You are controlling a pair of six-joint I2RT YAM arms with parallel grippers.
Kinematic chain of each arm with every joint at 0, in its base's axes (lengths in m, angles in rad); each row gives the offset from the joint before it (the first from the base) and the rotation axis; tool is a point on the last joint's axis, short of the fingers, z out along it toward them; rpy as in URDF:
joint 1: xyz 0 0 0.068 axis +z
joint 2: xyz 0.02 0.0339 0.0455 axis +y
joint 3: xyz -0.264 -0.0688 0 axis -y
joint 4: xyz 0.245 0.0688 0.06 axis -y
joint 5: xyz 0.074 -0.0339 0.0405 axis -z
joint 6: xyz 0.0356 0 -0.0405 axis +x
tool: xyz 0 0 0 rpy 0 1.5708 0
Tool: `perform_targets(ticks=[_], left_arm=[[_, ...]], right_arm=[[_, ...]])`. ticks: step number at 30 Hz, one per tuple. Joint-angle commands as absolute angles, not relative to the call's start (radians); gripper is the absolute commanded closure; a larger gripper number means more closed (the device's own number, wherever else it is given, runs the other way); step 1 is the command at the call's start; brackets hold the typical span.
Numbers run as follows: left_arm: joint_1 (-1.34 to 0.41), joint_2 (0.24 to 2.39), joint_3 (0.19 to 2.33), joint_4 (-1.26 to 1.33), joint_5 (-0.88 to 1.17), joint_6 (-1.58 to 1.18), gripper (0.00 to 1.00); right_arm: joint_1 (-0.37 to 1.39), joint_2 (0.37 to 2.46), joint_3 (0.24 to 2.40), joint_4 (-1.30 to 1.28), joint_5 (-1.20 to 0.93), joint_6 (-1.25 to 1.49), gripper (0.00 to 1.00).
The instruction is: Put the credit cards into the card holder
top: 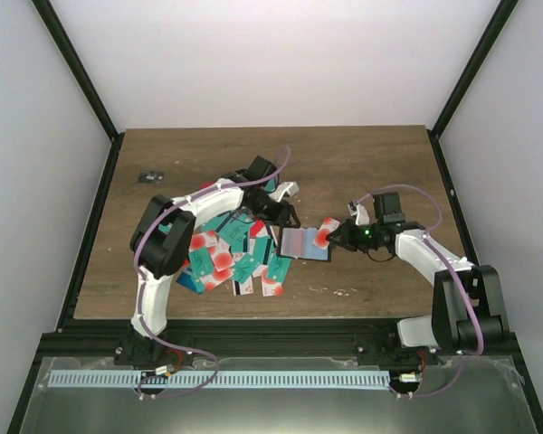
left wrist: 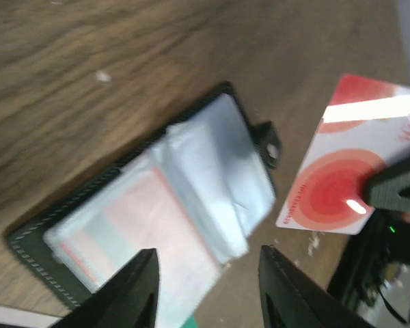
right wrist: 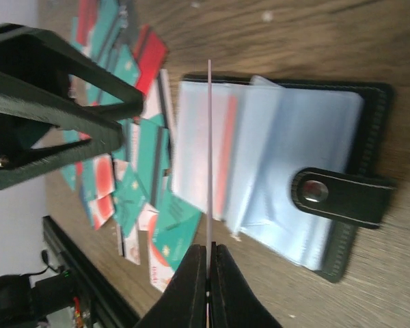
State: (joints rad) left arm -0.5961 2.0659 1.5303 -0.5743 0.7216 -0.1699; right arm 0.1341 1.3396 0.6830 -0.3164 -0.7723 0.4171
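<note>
The black card holder [top: 304,244] lies open on the wooden table, its pale blue sleeves [left wrist: 191,191] fanned out and its snap tab [right wrist: 342,196] to one side. My right gripper [right wrist: 210,263] is shut on a white credit card with a red circle [left wrist: 345,171], seen edge-on [right wrist: 209,137] in the right wrist view, held above the holder's right end. My left gripper [left wrist: 208,287] hovers open over the holder's sleeves, nothing between its fingers [left wrist: 133,290]. A heap of teal, red and white credit cards [top: 224,258] lies left of the holder.
A tiny dark object [top: 151,175] sits near the table's far left. Black frame rails [top: 95,212] border the table on both sides, with white walls beyond. The left arm [top: 199,203] arches over the card heap.
</note>
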Motion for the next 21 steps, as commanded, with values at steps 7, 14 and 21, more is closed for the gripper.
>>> perform_targets(ticks=[7,14,21], left_arm=[[-0.607,2.103,1.575,-0.684,0.330,-0.159,0.79],[-0.607,2.097,1.521,-0.678,0.277,-0.159,0.83],[-0.607,2.111,1.468,-0.663,0.296,-0.149,0.85]], right_arm=[[0.154,1.420,0.742,-0.424,-0.547,0.386,0.99],[0.174,1.485,0.773,-0.397,-0.545,0.382,0.99],[0.182,1.541,0.776,-0.343,-0.617,0.394,0.99]])
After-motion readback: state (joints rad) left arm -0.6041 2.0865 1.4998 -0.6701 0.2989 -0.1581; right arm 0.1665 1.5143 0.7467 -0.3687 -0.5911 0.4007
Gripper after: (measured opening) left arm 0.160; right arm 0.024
